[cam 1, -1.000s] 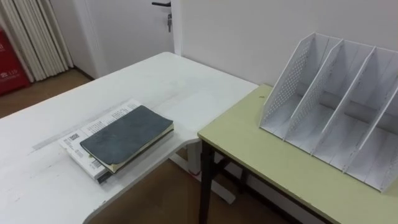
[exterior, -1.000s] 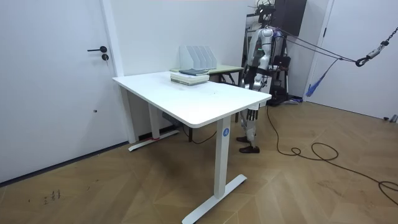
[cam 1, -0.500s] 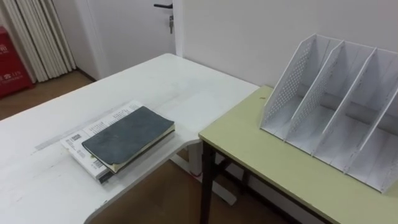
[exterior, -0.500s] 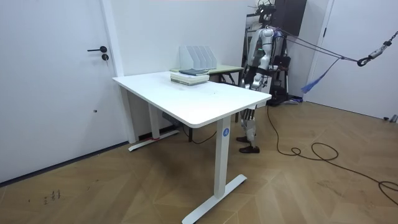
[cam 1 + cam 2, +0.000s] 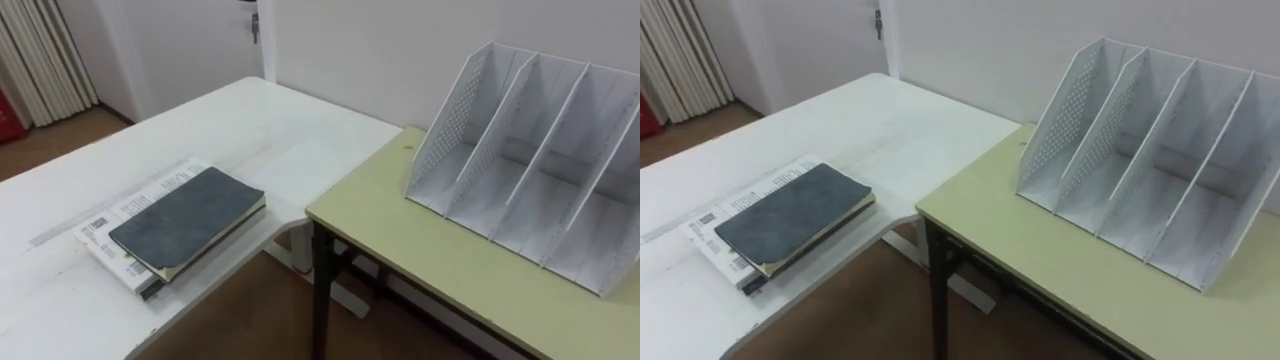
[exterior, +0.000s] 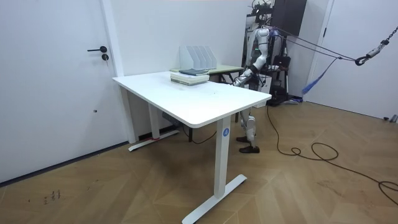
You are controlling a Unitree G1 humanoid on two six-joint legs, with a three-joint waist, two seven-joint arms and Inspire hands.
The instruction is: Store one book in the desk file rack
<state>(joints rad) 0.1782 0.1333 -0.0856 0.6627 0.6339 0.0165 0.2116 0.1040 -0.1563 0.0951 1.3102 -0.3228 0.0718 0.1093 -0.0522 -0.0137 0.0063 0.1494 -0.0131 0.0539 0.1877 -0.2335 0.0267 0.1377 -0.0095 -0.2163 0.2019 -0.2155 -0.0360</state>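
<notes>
A dark grey book (image 5: 186, 220) lies flat on top of a larger white book (image 5: 118, 212) with printed covers, the two stacked near the edge of a white desk (image 5: 262, 128), at the place where the desk's edge curves inward. Just beside that desk, across a narrow gap, stands a low table with a pale green top (image 5: 398, 232) on dark legs. A white file rack (image 5: 448, 122) sits on the green table against the wall, its side wall perforated and its upright dividers slanting back, with the slots open toward the robot. The books and the rack are well apart, each on its own table, and the grey book rests with its cover closed, touched by nothing. In the room view the robot stands at the far end of the white desk, beside the green table, upright on both legs, with one forearm lifted forward so that a hand (image 6: 236, 76) hangs close to the desk's far corner. It is the left hand, but whether its fingers are apart or together cannot be told at that distance. A white door (image 6: 59, 93) with a dark handle is in the wall on the room view's left.
</notes>
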